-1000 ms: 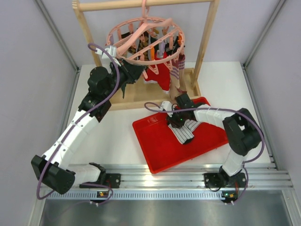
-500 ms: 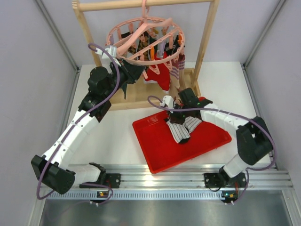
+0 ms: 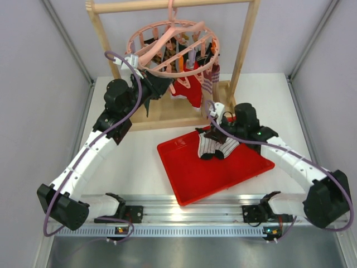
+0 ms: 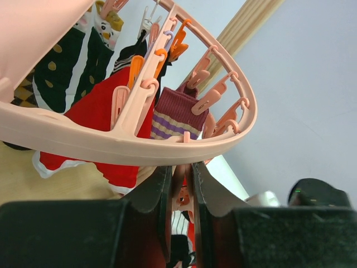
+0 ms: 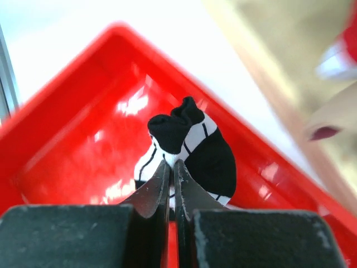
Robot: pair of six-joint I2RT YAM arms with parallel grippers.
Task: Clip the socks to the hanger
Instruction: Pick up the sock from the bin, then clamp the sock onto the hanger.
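The pink round hanger (image 3: 170, 47) hangs by its hook from the wooden rack, with several socks clipped to its pegs. My left gripper (image 3: 158, 85) is up under its rim, shut on one pink peg (image 4: 182, 180). The hanger ring (image 4: 139, 146) fills the left wrist view. One of the white pinstriped socks with black ends (image 3: 213, 147) dangles in a bunch just over the red tray. My right gripper (image 3: 216, 133) is shut on its upper edge. In the right wrist view the sock hangs from the closed fingertips of that gripper (image 5: 172, 165).
The red tray (image 3: 195, 178) lies at the table's centre, in front of the wooden rack (image 3: 245, 50) and its base (image 3: 167, 114). A red sock (image 3: 192, 90) and a purple striped sock (image 3: 211, 82) hang from the hanger just behind the right gripper.
The right gripper has shut on one of the socks and lifted it off the tray, moving back toward the rack while its elbow swung right. The left arm has not moved.
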